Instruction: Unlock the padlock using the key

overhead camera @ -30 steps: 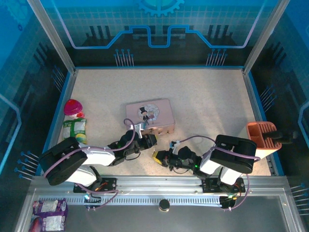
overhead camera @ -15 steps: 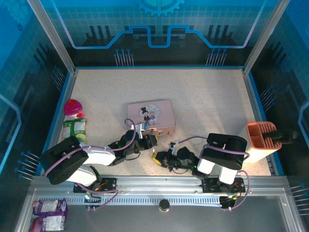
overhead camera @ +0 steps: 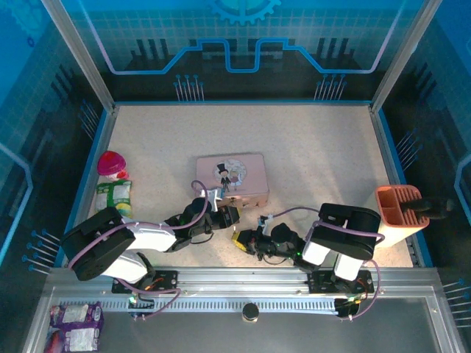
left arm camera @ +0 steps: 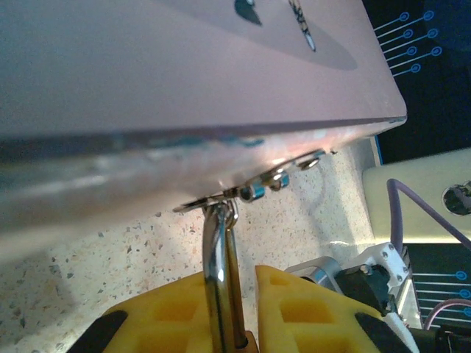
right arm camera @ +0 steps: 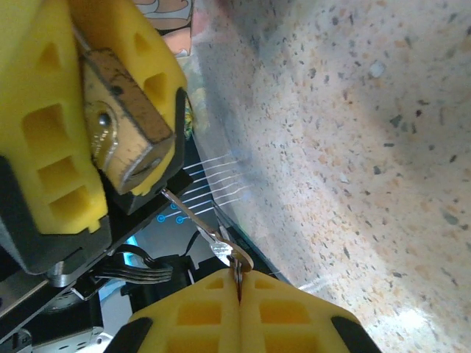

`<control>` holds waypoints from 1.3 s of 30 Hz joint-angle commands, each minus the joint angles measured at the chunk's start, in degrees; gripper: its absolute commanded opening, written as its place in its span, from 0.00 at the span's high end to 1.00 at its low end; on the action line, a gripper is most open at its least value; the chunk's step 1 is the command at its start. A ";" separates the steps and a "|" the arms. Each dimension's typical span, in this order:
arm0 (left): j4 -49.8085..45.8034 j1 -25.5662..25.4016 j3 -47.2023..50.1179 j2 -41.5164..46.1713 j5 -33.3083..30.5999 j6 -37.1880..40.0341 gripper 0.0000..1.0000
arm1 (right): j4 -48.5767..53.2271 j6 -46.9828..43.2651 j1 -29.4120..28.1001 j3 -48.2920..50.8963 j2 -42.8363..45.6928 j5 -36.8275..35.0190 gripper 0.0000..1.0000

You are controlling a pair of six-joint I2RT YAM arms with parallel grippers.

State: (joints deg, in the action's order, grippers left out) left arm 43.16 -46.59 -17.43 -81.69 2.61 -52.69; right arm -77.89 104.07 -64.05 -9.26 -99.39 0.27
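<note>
This was a robotics lab cell — a speckled beige tabletop (overhead camera: 316,147) fenced by silver aluminium frame posts (overhead camera: 77,53) and blue translucent panels printed with circuit lines (overhead camera: 294,29). A white-and-black left arm (overhead camera: 143,237) and right arm (overhead camera: 346,234) stood bolted to a slotted metal rail (overhead camera: 213,301).

No word, number or brand can be read anywhere. The pink tin (overhead camera: 246,173) has a printed cartoon couple on its lid. The dark marks beside the couple are too small in the top view and too blurred in the left wrist view to make out. The green-and-white packet (overhead camera: 114,197) at the left edge and the purple packets (overhead camera: 73,318) at the near left corner bear print too small to read. On the far wall a blue gear emblem (overhead camera: 243,9) stands above angular circuit-style lines. The padlock (right arm camera: 121,125) shows no legible stamp on its brass body.
</note>
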 commanded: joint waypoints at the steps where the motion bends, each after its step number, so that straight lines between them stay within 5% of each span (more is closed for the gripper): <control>1: 4.71 0.11 -1.14 2.41 4.51 2.06 0.90 | 1.60 -1.06 0.14 -0.18 1.93 -0.67 1.00; 39: 1.44 0.00 -0.92 7.23 6.16 1.45 0.89 | 12.06 -2.81 0.55 -0.76 10.41 -0.93 1.00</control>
State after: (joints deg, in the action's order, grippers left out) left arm 37.58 -46.59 -17.43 -76.97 5.74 -51.92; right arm -67.24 102.59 -64.05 -9.34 -89.58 0.27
